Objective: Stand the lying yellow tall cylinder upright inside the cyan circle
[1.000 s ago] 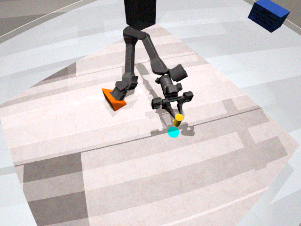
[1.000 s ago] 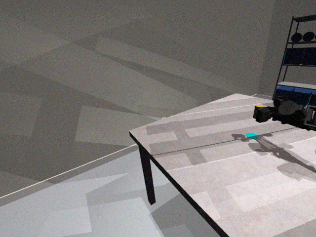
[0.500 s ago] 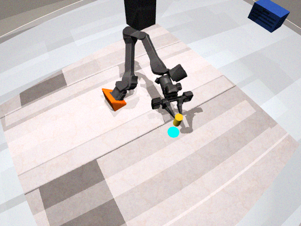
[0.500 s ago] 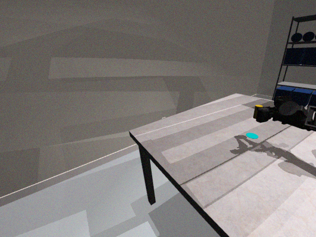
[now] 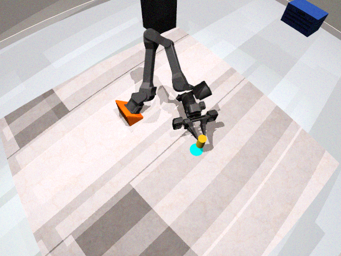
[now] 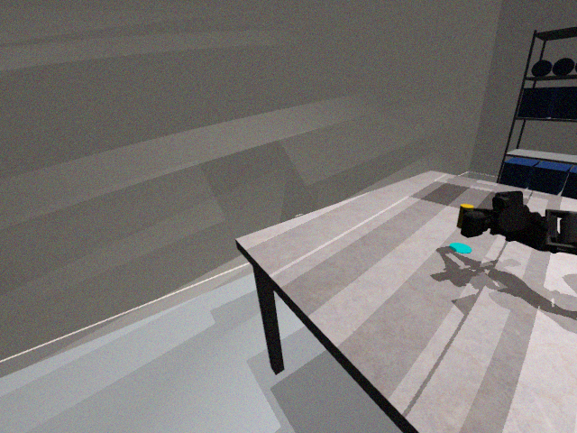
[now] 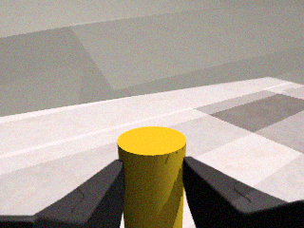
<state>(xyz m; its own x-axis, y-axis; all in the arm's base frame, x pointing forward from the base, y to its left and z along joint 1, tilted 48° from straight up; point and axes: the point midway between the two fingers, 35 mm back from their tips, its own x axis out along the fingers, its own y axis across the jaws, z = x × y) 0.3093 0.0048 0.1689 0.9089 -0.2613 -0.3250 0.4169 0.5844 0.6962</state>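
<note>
The yellow tall cylinder (image 5: 200,142) (image 6: 462,216) (image 7: 153,185) is held upright, or close to it, in the air above the table. My gripper (image 5: 201,137) (image 7: 153,166) is shut on it, one finger on each side, with the cylinder's top showing above the fingertips in the wrist view. The cyan circle (image 5: 195,150) (image 6: 460,247) lies flat on the table; the cylinder hangs over it or close beside it and covers part of its edge in the top view. In the exterior view a gap shows between cylinder and circle.
An orange wedge-shaped block (image 5: 128,113) is at the arm's base end, left of the gripper in the top view. The table (image 5: 90,165) (image 6: 353,289) has patterned light and shadow on it. A dark blue box (image 5: 304,17) and a shelf rack (image 6: 517,116) stand beyond the table.
</note>
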